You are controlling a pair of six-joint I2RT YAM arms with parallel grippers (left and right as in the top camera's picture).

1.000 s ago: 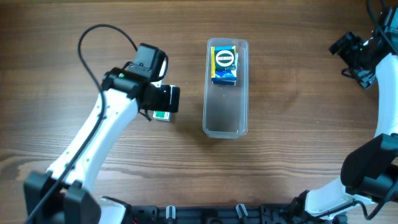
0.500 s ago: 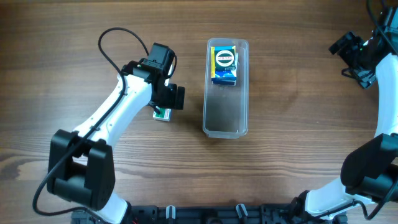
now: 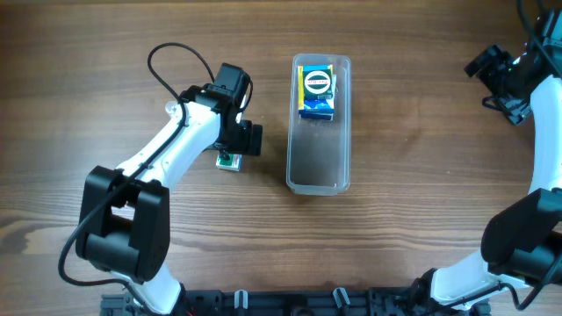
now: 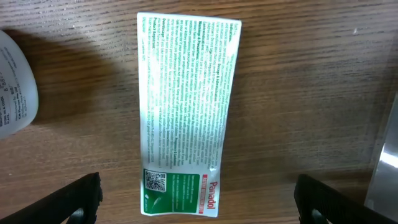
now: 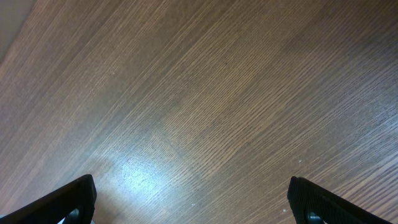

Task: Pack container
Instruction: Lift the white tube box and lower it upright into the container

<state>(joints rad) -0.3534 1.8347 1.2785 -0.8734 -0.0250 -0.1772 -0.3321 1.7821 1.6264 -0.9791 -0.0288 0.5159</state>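
The long clear container (image 3: pixel 319 154) stands upright in the table's middle, with a blue and yellow box (image 3: pixel 317 95) lying in its far end. Its wall edge shows at the right of the left wrist view (image 4: pixel 384 168). A white and green Panadol box (image 4: pixel 186 115) lies flat on the wood; overhead only its end (image 3: pixel 229 161) peeks from under my left gripper (image 3: pixel 239 145). My left gripper (image 4: pixel 198 202) hovers open above it, a finger on either side. My right gripper (image 3: pixel 497 75) is open and empty at the far right, over bare wood (image 5: pixel 193 199).
A small white bottle with printed text (image 4: pixel 13 84) lies just left of the Panadol box, mostly out of frame and hidden under the left arm overhead. The left arm's black cable (image 3: pixel 171 53) loops above the table.
My left gripper has come down, settling over the Panadol box, which has not moved. The right arm and the container are as before.
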